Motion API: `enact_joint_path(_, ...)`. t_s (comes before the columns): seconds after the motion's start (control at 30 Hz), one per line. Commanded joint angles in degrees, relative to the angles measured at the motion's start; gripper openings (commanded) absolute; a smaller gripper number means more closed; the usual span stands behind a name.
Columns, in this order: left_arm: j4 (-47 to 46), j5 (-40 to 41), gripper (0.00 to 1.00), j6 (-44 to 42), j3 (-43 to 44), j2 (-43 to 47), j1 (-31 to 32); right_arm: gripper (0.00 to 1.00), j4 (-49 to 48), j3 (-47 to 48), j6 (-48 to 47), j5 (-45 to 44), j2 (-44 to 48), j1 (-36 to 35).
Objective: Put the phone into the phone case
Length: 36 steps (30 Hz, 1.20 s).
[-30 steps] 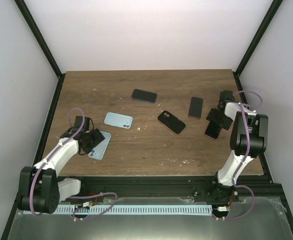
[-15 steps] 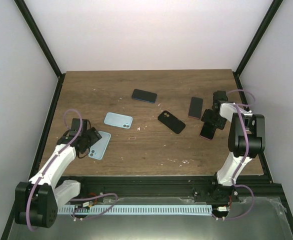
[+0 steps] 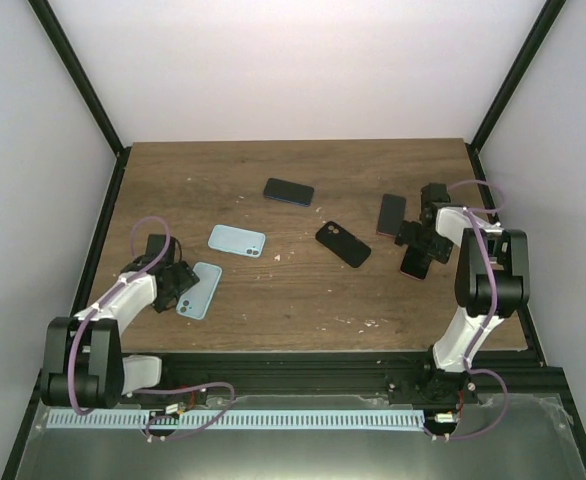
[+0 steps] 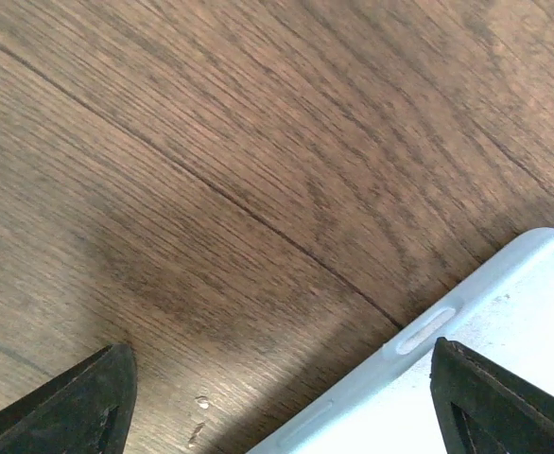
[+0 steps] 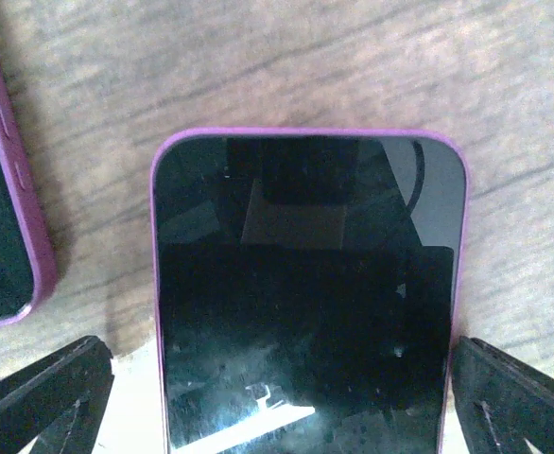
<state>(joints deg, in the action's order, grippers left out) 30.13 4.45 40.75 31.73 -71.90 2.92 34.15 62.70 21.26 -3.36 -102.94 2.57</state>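
A light blue phone case (image 3: 200,290) lies at the near left; its edge shows in the left wrist view (image 4: 504,331). My left gripper (image 3: 172,283) (image 4: 286,407) is open low over the table, its right finger over the case's edge. A phone with a purple rim (image 3: 416,262) (image 5: 305,284) lies screen up at the right. My right gripper (image 3: 421,238) (image 5: 282,397) is open and straddles its width. A second purple-rimmed item (image 3: 392,214) (image 5: 3,218) lies just left of it.
A second light blue case or phone (image 3: 237,240) lies left of centre. A black phone (image 3: 343,244) lies at the middle and a dark phone (image 3: 289,191) farther back. Black frame posts stand at the table's side edges.
My right gripper has moved left and a little back, and the purple-rimmed phone has shifted left with it. My left gripper stays by the light blue case, its arm shifting slightly.
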Motion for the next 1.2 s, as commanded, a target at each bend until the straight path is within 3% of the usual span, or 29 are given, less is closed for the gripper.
enact_joint_path(0.0, -0.8, -4.1, 0.85, -0.7, 0.0, -0.8, -0.2, 0.97, 4.7, -3.2, 1.3, 1.3, 1.1, -0.6)
enact_joint_path(0.47, -2.2, -21.9, 0.81, 6.4, -4.1, 5.7, 5.7, 0.80, 4.1, -5.6, 1.8, 1.9, 3.5, -2.3)
enact_joint_path(0.77, 3.1, -6.4, 0.78, 1.4, -0.8, 9.9, 5.7, 0.67, 3.9, -6.4, 1.5, 2.1, 6.2, -2.6)
enact_joint_path(1.17, -3.8, -14.1, 0.53, 0.5, -2.8, 3.4, 8.0, 0.62, 6.2, -5.8, 2.3, 2.3, 13.8, -4.9)
